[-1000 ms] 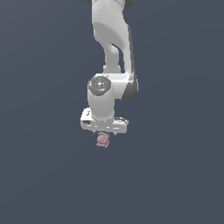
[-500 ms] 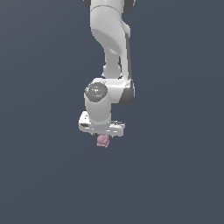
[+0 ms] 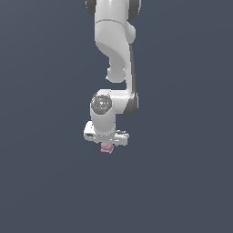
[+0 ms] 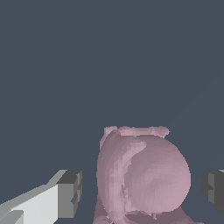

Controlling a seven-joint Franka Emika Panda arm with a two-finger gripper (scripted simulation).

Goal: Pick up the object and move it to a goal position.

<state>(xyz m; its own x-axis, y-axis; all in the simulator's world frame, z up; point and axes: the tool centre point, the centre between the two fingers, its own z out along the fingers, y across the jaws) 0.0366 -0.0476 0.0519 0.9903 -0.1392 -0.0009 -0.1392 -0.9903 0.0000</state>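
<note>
Item: object, directly under your gripper, lower centre of the exterior frame.

Detail: in the wrist view the object sits between the two fingertips, with a clear gap to each pad, so you have the jaws spread and nothing clenched. It looks rounded, with no clear long axis; knobs show along its upper edge. Judged: only closing remains before the lift. Containers: none in view. No goal marker is visible in either frame.

surface: plain dark slate-blue ground | edges: none visible | items resting on it: the object
</note>
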